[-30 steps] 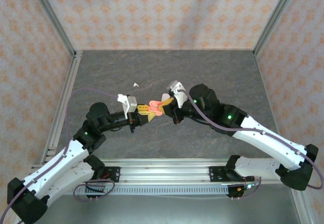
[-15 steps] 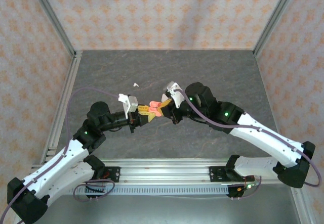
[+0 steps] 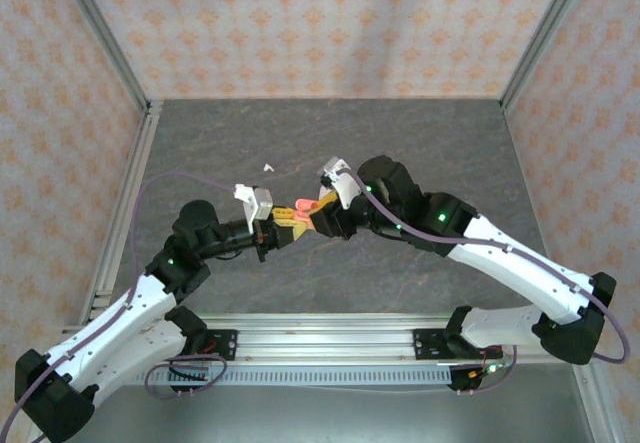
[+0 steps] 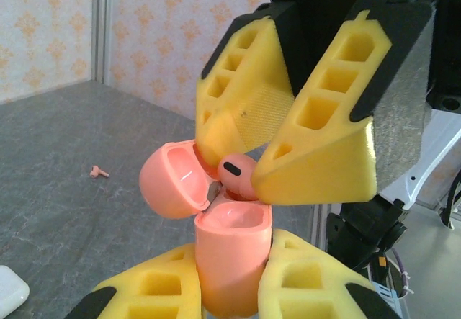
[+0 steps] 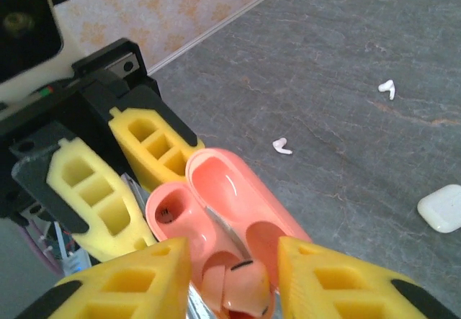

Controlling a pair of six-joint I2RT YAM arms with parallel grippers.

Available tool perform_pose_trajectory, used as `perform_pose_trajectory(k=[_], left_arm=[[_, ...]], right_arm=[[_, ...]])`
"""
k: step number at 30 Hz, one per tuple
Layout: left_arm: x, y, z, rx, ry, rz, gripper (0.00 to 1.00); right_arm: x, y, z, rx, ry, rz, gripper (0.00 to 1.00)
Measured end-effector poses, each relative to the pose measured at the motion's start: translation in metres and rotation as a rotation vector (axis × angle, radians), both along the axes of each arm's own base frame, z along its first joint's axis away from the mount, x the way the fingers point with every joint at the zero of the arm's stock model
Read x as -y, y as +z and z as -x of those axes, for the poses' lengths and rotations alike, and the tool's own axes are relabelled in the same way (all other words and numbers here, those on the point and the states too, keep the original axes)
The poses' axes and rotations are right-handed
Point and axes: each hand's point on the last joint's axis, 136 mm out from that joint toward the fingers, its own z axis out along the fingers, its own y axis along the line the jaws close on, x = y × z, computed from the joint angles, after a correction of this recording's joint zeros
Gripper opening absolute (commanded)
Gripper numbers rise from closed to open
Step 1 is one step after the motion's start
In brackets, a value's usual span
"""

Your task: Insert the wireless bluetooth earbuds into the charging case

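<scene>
The left gripper [image 4: 230,279] is clamped on the pink case [image 4: 232,236], up off the table [image 3: 450,143]. The right gripper [image 5: 234,261] has its jaws astride a pink earbud [image 4: 236,175] at the case's mouth, gripping or not I can't tell. The earbud looks tilted, so letting go could spill it, and the jaws crowd the open lid [image 4: 169,186], with little room to spare.

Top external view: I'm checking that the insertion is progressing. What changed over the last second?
The right gripper edged slightly left and opened its jaws. Its jaws now stand apart around the coral earbud at the mouth of the coral case. The left gripper stayed put, clamped on that case.
</scene>
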Motion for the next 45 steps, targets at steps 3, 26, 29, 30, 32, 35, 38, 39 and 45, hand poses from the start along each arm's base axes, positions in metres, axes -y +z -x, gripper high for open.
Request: perform_pose_trajectory(k=[3, 26, 29, 30, 32, 35, 38, 39, 45], left_arm=[[0.000, 0.001, -0.001, 0.002, 0.006, 0.001, 0.00], [-0.011, 0.003, -0.014, 0.045, 0.114, 0.013, 0.00], [-0.014, -0.002, -0.019, 0.045, 0.147, 0.002, 0.00], [-0.014, -0.003, -0.020, 0.049, 0.156, -0.001, 0.00], [-0.016, -0.004, -0.022, 0.055, 0.167, -0.009, 0.00], [-0.017, -0.005, -0.024, 0.061, 0.180, -0.013, 0.00], [-0.017, -0.007, -0.025, 0.065, 0.184, -0.024, 0.00], [-0.018, -0.008, -0.025, 0.063, 0.188, -0.032, 0.00], [-0.019, -0.015, -0.027, 0.066, 0.199, -0.064, 0.00]], right_arm=[[-0.003, 0.002, -0.001, -0.017, -0.005, 0.000, 0.46], [0.019, 0.035, -0.012, -0.176, -0.271, -0.167, 0.46], [0.023, 0.030, -0.016, -0.230, -0.336, -0.173, 0.44], [0.024, 0.026, -0.017, -0.247, -0.356, -0.169, 0.44], [0.022, 0.018, -0.021, -0.284, -0.391, -0.151, 0.44], [0.016, 0.003, -0.028, -0.327, -0.431, -0.115, 0.44], [0.011, -0.010, -0.033, -0.362, -0.457, -0.074, 0.44], [0.010, -0.012, -0.034, -0.371, -0.462, -0.065, 0.44], [0.003, -0.012, -0.038, -0.393, -0.476, -0.051, 0.44]])
